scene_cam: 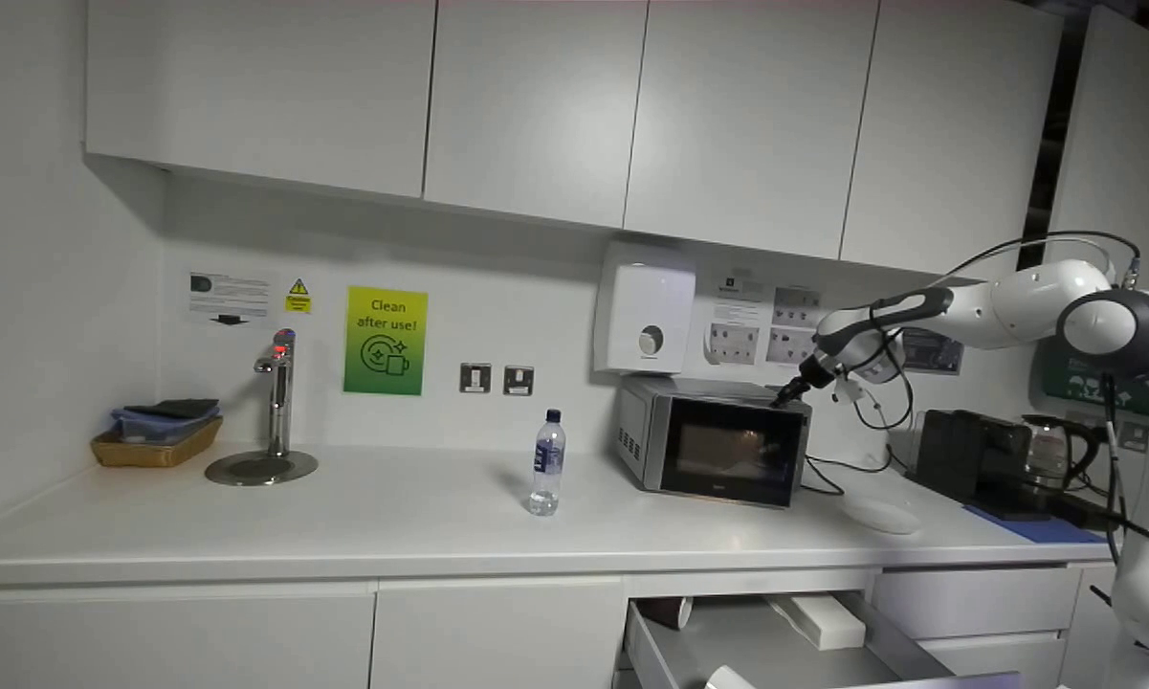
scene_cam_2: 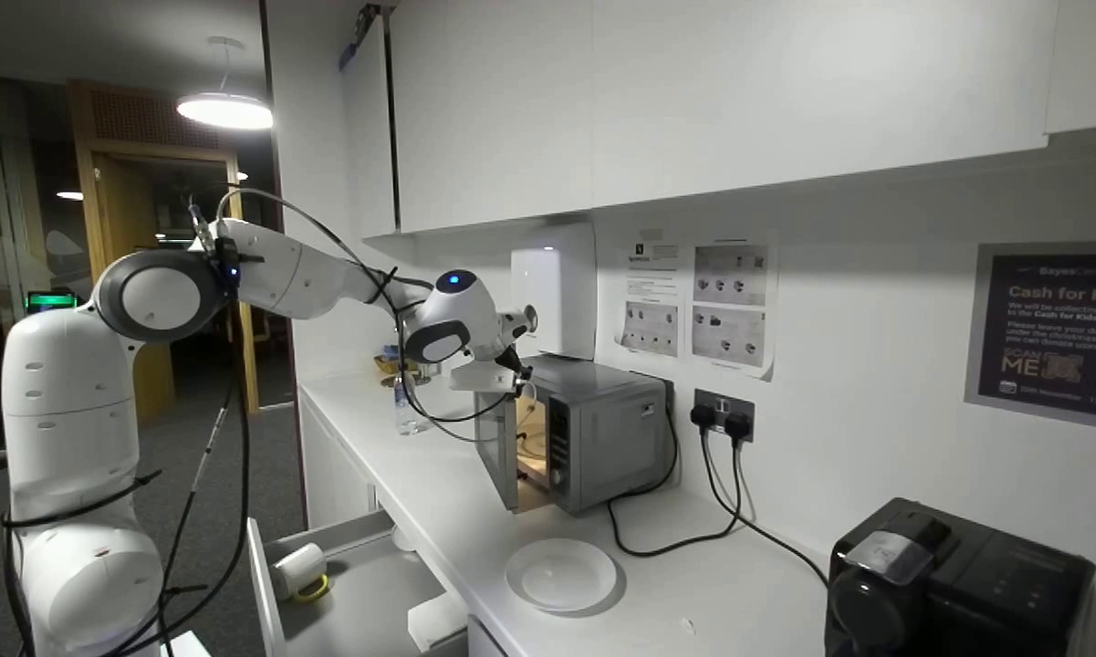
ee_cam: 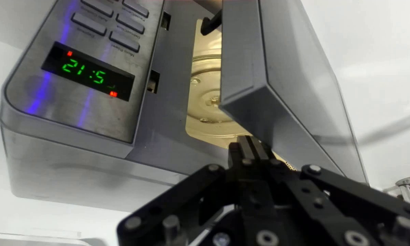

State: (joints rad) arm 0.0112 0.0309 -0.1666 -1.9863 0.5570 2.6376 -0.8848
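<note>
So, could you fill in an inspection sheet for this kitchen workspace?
Surface: white countertop, bearing a bottle and plate.
Work items: microwave lit inside, its door ajar.
Clutter: white mug and white box in the open drawer.
Tool: shut by the door's edge, nothing visibly held, contact unclear.
Cables: black cord on the countertop beside the microwave; arm cables hang in loops.
Surroundings: coffee machine, tap, wall cupboards.
</note>
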